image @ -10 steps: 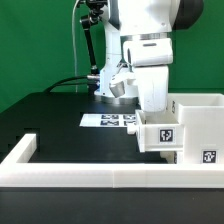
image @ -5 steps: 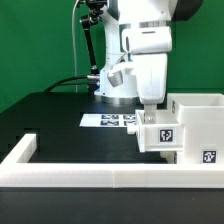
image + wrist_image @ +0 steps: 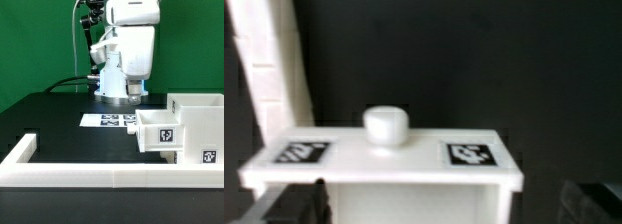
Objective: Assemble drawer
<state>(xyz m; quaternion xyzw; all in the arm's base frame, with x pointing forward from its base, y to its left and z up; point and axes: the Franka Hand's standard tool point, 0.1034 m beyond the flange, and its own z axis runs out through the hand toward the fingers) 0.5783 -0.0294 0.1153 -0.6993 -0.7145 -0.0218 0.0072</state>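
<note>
The drawer's big white box stands at the exterior view's right. A small tray with a square tag sticks partway out of its open front. A second tagged face shows lower down on the box. My gripper hangs above and just behind the tray, apart from it. In the wrist view the tray front shows a round knob between two tags. My gripper is open and empty, with dark fingers on either side of the tray.
The marker board lies on the black table behind the tray. A long low white rail edges the table's front and the exterior view's left side; it also shows in the wrist view. Black cables run behind the arm.
My gripper has risen off the tray and moved toward the exterior view's left. The tray stays where it was in the box front.
</note>
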